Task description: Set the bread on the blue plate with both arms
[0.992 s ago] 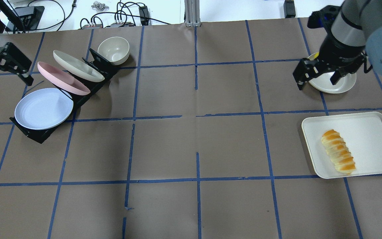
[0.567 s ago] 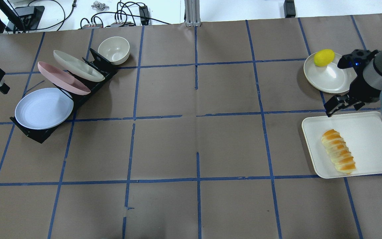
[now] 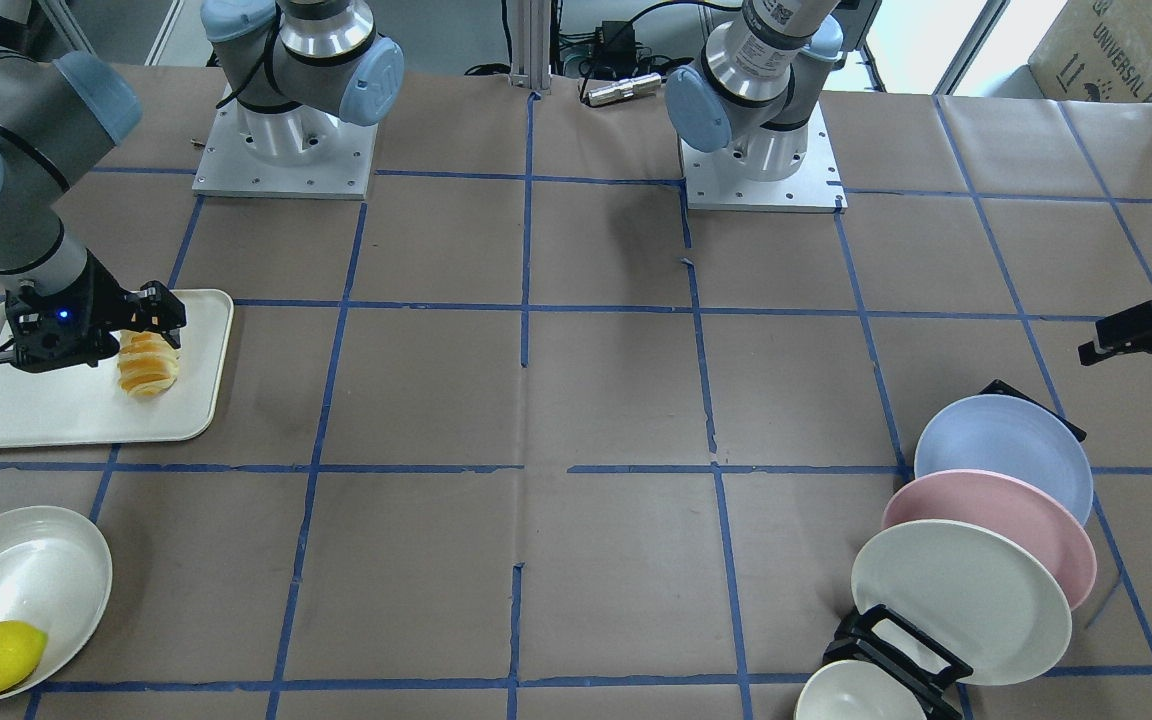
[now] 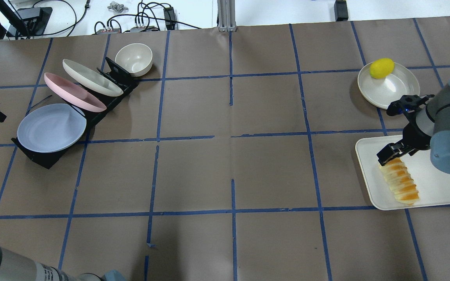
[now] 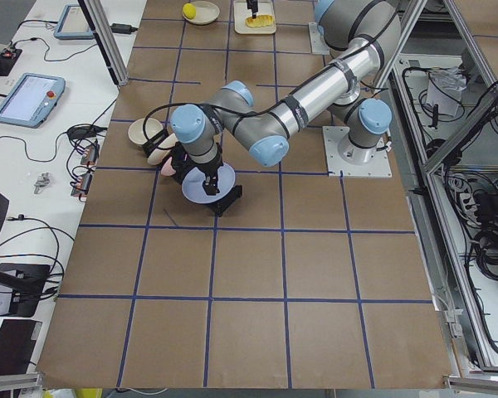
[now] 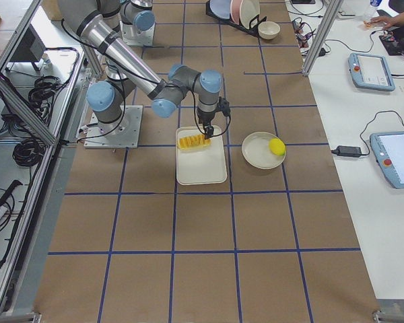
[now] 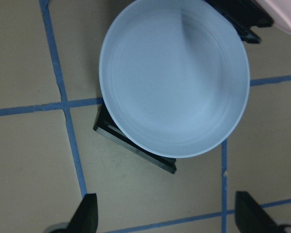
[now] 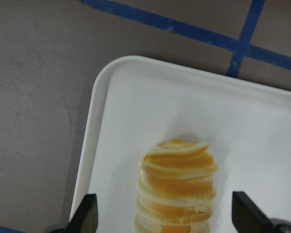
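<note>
**Right gripper has reached the bread; left one is still moving towards the blue plate**

Since a moment ago the right gripper (image 4: pixel 393 153) has moved from the far edge of the white tray (image 4: pixel 440 183) to the far end of the bread (image 4: pixel 400 182). Its jaws are spread wide, one finger on each side of the loaf, and neither seems to touch it. The bread lies flat on the left part of the tray, at the right side of the table.

The left gripper (image 7: pixel 169 216) has moved a little nearer and more to the left. It is still moving towards the blue plate (image 4: pixel 51 127), with its jaws released and nothing between them. The plate leans in the near end of the black rack (image 4: pixel 37 156), and the pink plate (image 4: pixel 72 91) stands behind it.
</note>
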Robot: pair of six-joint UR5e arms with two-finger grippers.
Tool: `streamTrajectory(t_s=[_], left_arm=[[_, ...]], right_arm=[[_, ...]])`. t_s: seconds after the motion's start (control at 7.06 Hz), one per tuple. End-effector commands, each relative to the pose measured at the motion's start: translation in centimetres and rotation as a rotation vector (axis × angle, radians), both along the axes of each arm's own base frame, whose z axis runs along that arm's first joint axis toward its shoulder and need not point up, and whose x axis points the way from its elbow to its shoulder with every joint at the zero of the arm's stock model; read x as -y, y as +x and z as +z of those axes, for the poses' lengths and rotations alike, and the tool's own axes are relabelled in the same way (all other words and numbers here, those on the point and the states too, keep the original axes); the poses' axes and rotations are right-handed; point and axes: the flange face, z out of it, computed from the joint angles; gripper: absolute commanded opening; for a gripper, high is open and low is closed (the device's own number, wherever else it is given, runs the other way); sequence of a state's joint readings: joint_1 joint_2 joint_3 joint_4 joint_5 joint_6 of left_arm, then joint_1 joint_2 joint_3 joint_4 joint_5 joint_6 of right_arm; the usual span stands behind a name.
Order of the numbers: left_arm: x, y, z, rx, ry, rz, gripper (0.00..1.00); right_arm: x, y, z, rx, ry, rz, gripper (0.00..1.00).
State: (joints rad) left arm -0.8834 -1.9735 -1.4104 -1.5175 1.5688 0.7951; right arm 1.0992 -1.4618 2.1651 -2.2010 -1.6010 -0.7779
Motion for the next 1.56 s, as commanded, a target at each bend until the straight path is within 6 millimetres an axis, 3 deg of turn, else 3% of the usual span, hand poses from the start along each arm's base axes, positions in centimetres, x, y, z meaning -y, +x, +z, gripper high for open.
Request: streamTrajectory(t_s=[0.0,0.28,0.71,0.85,0.99,1.13,1.28,1.42], left_arm=[[3.3,3.7,-2.5,-0.011,-0.024,-0.028,1.0],[6.3,4.3,-6.2,-0.088,-0.04,-0.023,1.0],[6.8,4.0,-10.4,-0.138,0.001,-0.02,0.98],[6.8,4.1,-11.6,-0.154,0.011,-0.016,0.95],[6.8,4.0,-12.1,-0.18,0.007,-0.007,0.92],[6.6,3.8,-12.5,-0.186,0.018,-0.005,0.83],[6.4,3.6,-12.7,-0.194,0.027,-0.004,0.67],[6.3,3.7,-12.7,-0.197,0.031,-0.002,0.51]], right_arm=[[0.1,-0.6,-1.7,0.017,0.032,0.011,0.96],[-0.4,-0.9,-2.5,0.006,0.064,0.008,0.96],[-1.8,-2.1,-3.9,-0.008,0.125,-0.017,0.96],[-2.2,-1.9,-4.2,-0.007,0.128,-0.018,0.8],[-2.3,-1.9,-4.0,-0.014,0.133,-0.031,0.39],[-2.3,-1.9,-3.9,-0.017,0.131,-0.042,0.12],[-2.3,-1.9,-3.8,-0.019,0.13,-0.049,0.05],[-2.2,-1.9,-3.4,-0.026,0.122,-0.066,0.06]])
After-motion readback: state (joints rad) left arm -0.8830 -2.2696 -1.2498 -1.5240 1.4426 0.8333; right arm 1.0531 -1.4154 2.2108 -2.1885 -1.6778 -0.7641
